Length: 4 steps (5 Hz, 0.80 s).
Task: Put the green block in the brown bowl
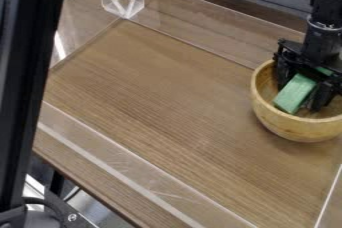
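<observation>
Green block in brown bowl — lying tilted, upper end partly hidden by your claw. Bowl upright on wooden table, near right edge of view. Your claw reaches down into bowl from above, dark fingers around block's upper end. Claw spread, though contact with block can't be told. Clear angular piece at far left of table — well apart from bowl.

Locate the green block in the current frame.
The green block is inside the brown bowl, at the right edge of the camera view, with the black gripper reaching into the bowl beside it.
</observation>
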Tool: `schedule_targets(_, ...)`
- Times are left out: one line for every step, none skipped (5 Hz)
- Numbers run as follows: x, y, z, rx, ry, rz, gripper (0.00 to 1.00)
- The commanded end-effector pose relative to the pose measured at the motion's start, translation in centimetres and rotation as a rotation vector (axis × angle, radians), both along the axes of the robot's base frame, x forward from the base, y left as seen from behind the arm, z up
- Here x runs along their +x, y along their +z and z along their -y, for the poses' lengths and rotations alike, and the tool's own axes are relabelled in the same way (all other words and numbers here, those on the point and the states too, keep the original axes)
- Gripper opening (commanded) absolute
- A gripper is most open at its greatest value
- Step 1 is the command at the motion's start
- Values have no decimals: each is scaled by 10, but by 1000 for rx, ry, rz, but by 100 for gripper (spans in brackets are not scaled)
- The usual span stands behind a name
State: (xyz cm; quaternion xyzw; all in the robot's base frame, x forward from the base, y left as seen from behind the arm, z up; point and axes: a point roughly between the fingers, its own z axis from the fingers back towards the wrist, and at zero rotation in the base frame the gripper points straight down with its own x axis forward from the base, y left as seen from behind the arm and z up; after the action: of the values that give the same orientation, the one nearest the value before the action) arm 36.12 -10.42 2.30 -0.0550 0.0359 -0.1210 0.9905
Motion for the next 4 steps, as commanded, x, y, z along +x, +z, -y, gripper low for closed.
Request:
schedule_targets(-2,3,-4,-7,13,-5,100)
schedule_targets(-3,4,-5,-9,16,-10,100)
schedule_targets(-4,6,-6,-10,20,-15,100)
schedule_targets(-5,7,-7,-11,23,-20,100)
